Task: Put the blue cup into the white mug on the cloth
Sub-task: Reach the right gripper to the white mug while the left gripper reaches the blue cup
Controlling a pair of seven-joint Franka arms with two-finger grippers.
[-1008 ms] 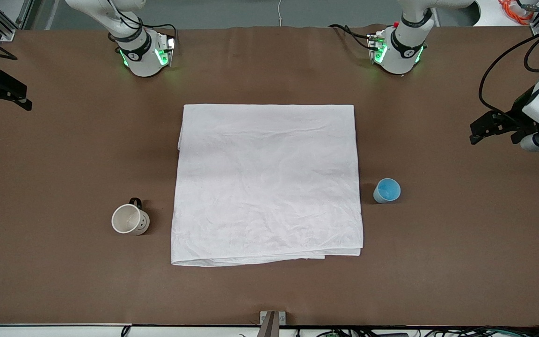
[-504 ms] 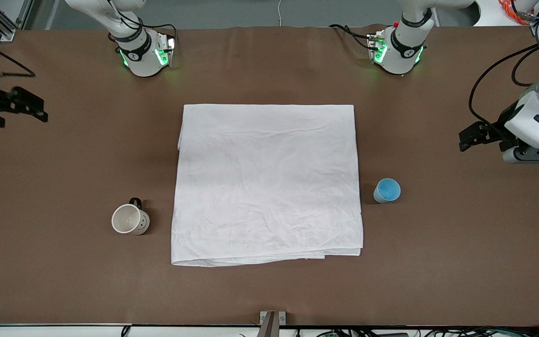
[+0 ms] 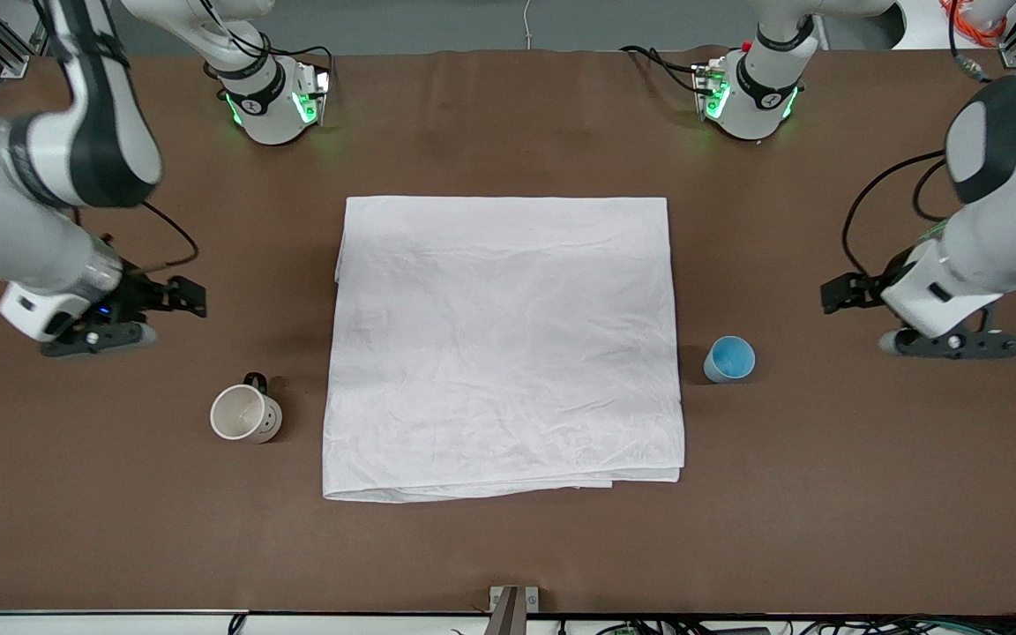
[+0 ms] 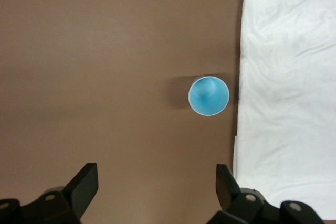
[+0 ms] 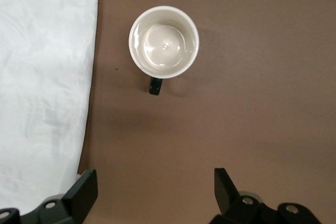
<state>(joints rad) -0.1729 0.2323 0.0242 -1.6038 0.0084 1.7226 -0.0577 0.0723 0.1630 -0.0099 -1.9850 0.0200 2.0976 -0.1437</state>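
The blue cup (image 3: 729, 359) stands upright on the brown table beside the cloth's (image 3: 504, 344) edge, toward the left arm's end. The white mug (image 3: 245, 413) stands upright on the table beside the cloth, toward the right arm's end, with its black handle pointing toward the robots' bases. My left gripper (image 3: 836, 294) is open and empty over bare table near the cup. The left wrist view shows the cup (image 4: 209, 95), the cloth (image 4: 289, 87) and the gripper (image 4: 156, 182). My right gripper (image 3: 189, 298) is open and empty over bare table near the mug. The right wrist view shows the mug (image 5: 164, 41) and the gripper (image 5: 156, 184).
The two arm bases (image 3: 272, 101) (image 3: 750, 97) stand at the table's edge farthest from the front camera. A small metal bracket (image 3: 512, 604) sits at the table's nearest edge. The cloth edge also shows in the right wrist view (image 5: 44, 77).
Both arms have swung in from the table's ends. The left gripper has come close to the blue cup and the right gripper close to the white mug. Cup, mug and cloth have not moved.
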